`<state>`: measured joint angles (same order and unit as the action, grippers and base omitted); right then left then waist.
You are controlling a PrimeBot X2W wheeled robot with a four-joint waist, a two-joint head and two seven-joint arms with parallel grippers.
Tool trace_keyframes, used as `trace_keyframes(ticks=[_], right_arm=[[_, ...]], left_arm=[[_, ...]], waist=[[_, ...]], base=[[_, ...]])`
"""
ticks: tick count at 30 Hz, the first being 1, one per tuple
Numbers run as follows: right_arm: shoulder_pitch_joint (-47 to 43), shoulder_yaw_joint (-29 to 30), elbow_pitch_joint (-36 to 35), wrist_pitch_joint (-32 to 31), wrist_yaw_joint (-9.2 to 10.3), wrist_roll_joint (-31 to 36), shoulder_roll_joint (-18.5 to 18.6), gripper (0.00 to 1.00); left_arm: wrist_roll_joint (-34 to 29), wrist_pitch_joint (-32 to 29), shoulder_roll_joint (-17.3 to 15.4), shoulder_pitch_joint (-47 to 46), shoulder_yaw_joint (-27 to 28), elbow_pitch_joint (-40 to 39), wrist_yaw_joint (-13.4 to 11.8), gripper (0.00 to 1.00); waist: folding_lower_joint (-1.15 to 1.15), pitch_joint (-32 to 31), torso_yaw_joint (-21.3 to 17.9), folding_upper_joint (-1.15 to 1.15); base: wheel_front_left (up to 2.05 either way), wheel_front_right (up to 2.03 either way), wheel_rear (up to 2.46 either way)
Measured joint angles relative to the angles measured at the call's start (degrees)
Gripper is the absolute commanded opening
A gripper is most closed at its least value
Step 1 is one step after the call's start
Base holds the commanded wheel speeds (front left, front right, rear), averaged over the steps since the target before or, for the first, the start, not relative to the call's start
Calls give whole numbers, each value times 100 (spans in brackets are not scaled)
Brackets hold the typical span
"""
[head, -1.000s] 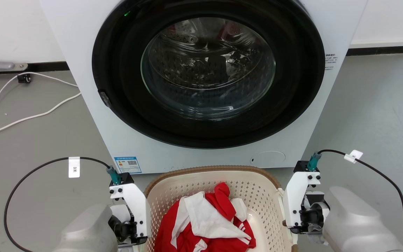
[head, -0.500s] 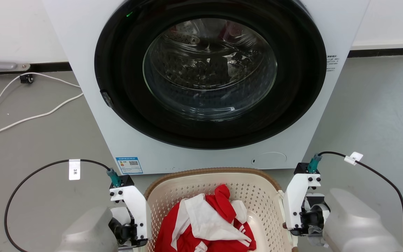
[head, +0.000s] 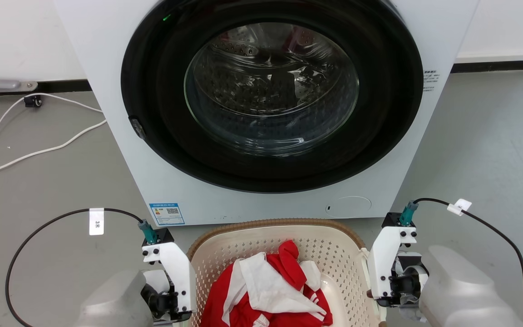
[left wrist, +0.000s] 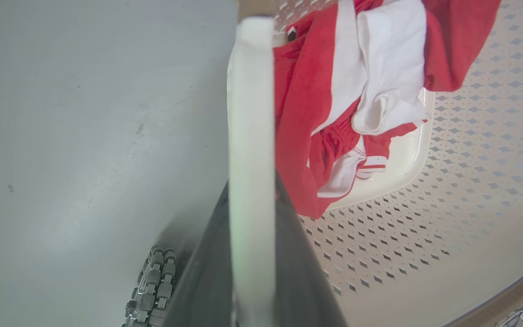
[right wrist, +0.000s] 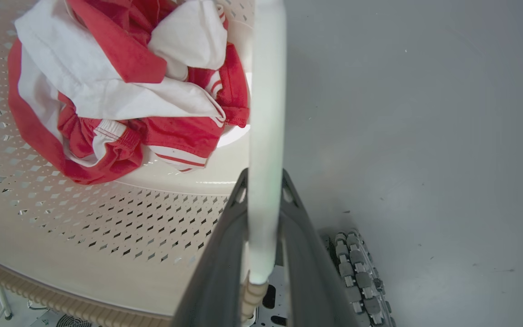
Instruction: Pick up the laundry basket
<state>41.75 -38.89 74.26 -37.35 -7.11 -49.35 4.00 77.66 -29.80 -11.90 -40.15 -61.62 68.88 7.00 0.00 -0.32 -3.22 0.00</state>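
The laundry basket (head: 270, 223), cream perforated plastic with a brown woven-look rim, sits at the bottom middle of the head view with red and white clothes (head: 266, 290) inside. In the left wrist view my left gripper (left wrist: 251, 190) is shut on the basket's white side handle (left wrist: 251, 91), one dark finger on each side of it. My right gripper (right wrist: 265, 181) is shut the same way on the opposite white handle (right wrist: 267, 91). In the head view the two wrists flank the basket's left and right sides, and the fingertips are hidden there.
A white washing machine (head: 130, 150) with its round glass door (head: 270, 86) shut stands directly behind the basket. White cables (head: 39, 150) lie on the grey floor at the left. Roller wheels (right wrist: 352, 272) show on the floor below the basket.
Basket and both wrists sit a few pixels lower in the head view than a second ago, while the washing machine stays almost in place. Both grips on the handles are unchanged.
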Motion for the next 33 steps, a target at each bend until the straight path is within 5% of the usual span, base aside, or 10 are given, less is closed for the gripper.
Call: trace_keyframes(ticks=[33], right_arm=[[-13, -93, 0, -1, 0, -181, -3, 0]], left_arm=[[116, 30, -29, 0, -114, 13, 0, 0]], waist=[[0, -4, -21, 0]], base=[[0, 0, 0]])
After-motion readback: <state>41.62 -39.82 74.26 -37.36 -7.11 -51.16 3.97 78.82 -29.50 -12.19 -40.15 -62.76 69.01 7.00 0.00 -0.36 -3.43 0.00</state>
